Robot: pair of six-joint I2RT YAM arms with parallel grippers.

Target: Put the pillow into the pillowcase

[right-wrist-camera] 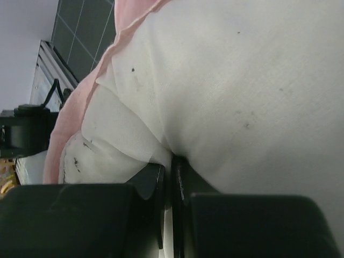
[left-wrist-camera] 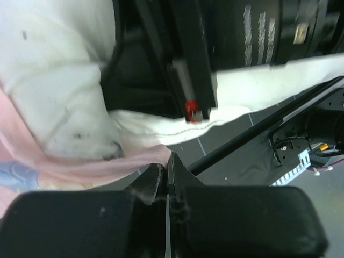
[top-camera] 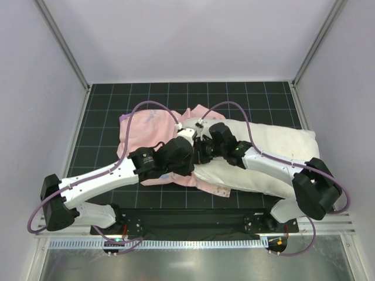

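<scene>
The left pincer (left-wrist-camera: 167,161) is clenched, with the hem of the thin pink printed fabric pillowcase (left-wrist-camera: 64,172) seemingly caught between its tips. The right pincer (right-wrist-camera: 167,164) is also clenched, nipping a fold of the plump white stuffed rectangular pillow (right-wrist-camera: 242,91). Both meet at the middle of the counter, where the pillow's left end overlaps the case's mouth. Pink cloth shows both over and under that end, so it looks just started inside, with most of the pillow out.

The pillow should be light but bulky and springy. It will bulge and drag against the cloth, so a pinch on its corner or seam gives better control than one on its belly. The pillowcase is limp and almost weightless. It will bunch and slide with the pillow unless its hem is held open and taut.

The pillow stretches toward the right edge and near-right corner, while the case lies crumpled left of centre. The black gridded counter (top-camera: 105,99) looks matt and may grip cloth a little. Pale panel walls (top-camera: 193,35) close in on the far, left and right sides, leaving the pillow little room near the right edge.
</scene>
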